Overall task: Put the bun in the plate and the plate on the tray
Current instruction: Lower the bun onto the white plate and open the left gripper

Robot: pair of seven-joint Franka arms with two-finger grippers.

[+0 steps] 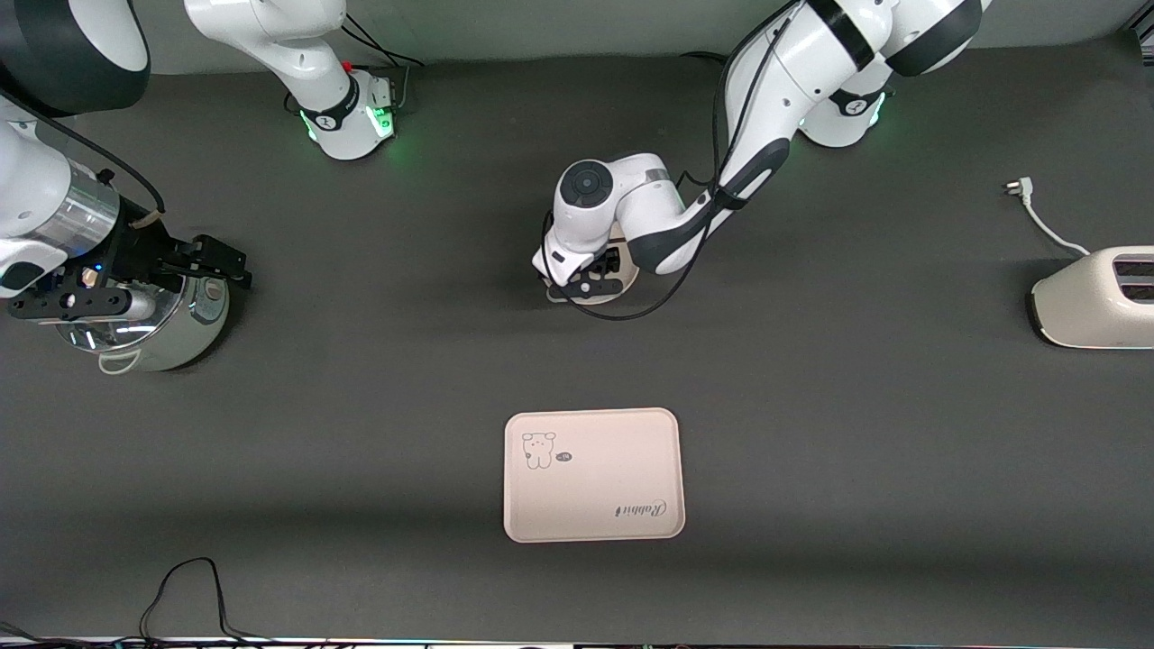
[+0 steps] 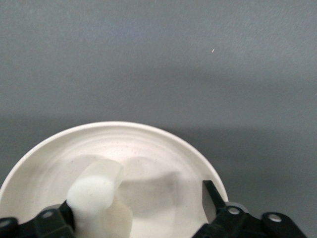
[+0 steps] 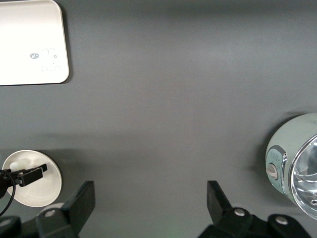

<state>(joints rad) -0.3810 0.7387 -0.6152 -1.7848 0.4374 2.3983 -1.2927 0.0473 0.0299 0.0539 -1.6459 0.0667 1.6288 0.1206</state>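
On the plate (image 2: 163, 148) sits the bun (image 2: 96, 191), an off-white lump resting against one finger (image 2: 54, 220) of the left gripper (image 2: 136, 208). That gripper's fingers are spread apart over the plate, with the bun at one side of the gap and clear of the other finger; nothing is clamped between them. Seen from the front, the left gripper (image 1: 590, 279) hangs low over the plate (image 1: 622, 287), which is mostly hidden under the wrist, only a pale edge showing. The right wrist view shows the same plate (image 3: 42, 186) with the bun (image 3: 17, 162) in it and the left gripper's dark fingers over it.

Nearer the front camera than the plate, well apart from it, lies the tray (image 1: 593, 475), flat on the table (image 1: 856, 406), with its bear drawing and "Rabbit" lettering and nothing on it. One end of the tray (image 3: 29, 42) shows in the right wrist view.

Toward the right arm's end of the table, the right gripper (image 1: 135, 279) waits over a pale green pot (image 1: 167, 333) with a shiny rim; its fingers (image 3: 79, 203) stand wide and hold nothing. The pot (image 3: 292, 163) shows at the edge of that wrist view.

Toward the left arm's end of the table stands a cream toaster (image 1: 1095, 297), its white cord and plug (image 1: 1019, 187) lying loose on the table, farther from the front camera.
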